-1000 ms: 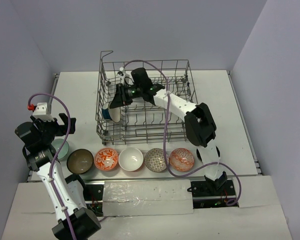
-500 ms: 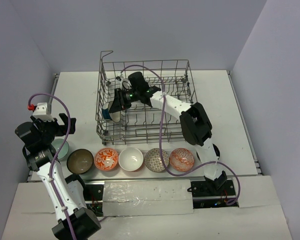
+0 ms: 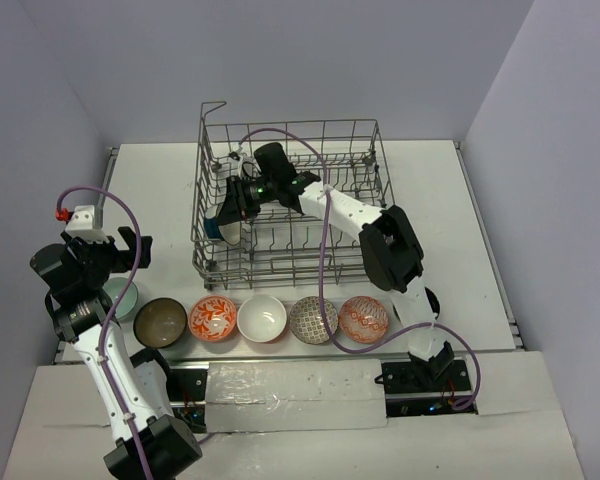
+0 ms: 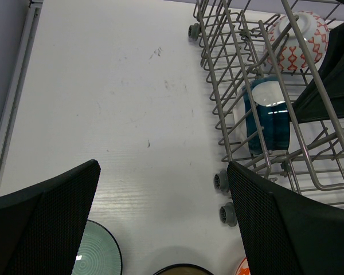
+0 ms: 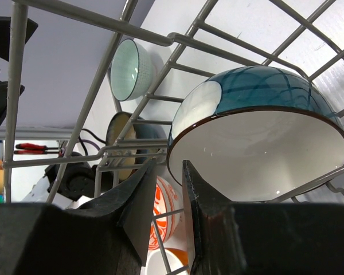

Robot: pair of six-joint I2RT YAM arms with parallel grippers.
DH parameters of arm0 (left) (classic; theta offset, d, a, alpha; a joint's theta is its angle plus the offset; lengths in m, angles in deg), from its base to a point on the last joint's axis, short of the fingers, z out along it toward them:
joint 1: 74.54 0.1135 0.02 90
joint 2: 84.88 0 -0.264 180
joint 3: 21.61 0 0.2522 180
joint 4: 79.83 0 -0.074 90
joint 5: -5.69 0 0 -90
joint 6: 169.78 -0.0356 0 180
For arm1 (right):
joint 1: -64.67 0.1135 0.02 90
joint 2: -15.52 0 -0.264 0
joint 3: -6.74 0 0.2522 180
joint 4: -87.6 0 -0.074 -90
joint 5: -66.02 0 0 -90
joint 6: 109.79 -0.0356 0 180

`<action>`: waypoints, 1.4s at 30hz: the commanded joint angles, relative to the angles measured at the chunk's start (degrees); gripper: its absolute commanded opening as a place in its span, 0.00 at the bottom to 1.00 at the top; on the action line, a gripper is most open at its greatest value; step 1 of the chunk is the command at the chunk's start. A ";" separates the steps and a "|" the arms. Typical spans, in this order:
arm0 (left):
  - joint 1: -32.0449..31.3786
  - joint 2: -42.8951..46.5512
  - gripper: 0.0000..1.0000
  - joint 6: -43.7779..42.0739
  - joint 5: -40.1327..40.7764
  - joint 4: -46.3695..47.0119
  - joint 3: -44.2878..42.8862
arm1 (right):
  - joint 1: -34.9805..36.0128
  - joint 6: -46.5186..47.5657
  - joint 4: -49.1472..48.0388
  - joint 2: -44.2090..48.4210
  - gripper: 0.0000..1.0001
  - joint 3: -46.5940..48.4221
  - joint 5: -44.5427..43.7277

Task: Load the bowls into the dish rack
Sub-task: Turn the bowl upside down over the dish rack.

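The dish rack (image 3: pixel 280 262) stands at the back centre. A teal bowl (image 3: pixel 226 228) (image 5: pixel 258 149) stands on edge among the tines at its left end. My right gripper (image 3: pixel 234 203) (image 5: pixel 169 166) reaches in beside it, jaws a little apart, and the bowl's rim sits just past the right fingertip, ungripped. A white bowl with a red lattice (image 4: pixel 298 31) sits further back in the rack. My left gripper (image 3: pixel 108 258) (image 4: pixel 163 169) hangs wide open and empty over the pale green bowl (image 3: pixel 123 298).
In front of the rack, a row of bowls runs rightward: brown (image 3: pixel 160 320), orange-patterned (image 3: pixel 213 317), white (image 3: pixel 262 318), grey-patterned (image 3: pixel 313 320), red-patterned (image 3: pixel 364 318). The rack's small wheels (image 4: pixel 226 213) stick out at its near left corner. Walls enclose the table.
The right arm's elbow and forearm have shifted very slightly left, while its gripper stays by the teal bowl. The left arm has not moved.
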 commanded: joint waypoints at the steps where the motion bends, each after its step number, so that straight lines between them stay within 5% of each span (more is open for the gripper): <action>1: 0.30 0.03 0.99 -1.05 -1.63 0.76 -0.15 | 0.49 0.80 -0.63 -1.06 0.33 3.13 0.54; 14: 0.22 0.12 0.99 -1.14 -1.80 0.85 -0.06 | 1.19 1.15 -0.19 -2.64 0.32 4.98 1.07; 32: 0.22 -0.06 0.99 -1.23 -2.15 0.94 0.03 | 0.76 3.09 0.42 -0.01 0.08 2.79 0.19; 42: 0.22 -0.06 0.99 -1.05 -2.24 0.94 0.03 | -0.56 1.68 -1.77 2.71 0.06 -0.90 1.68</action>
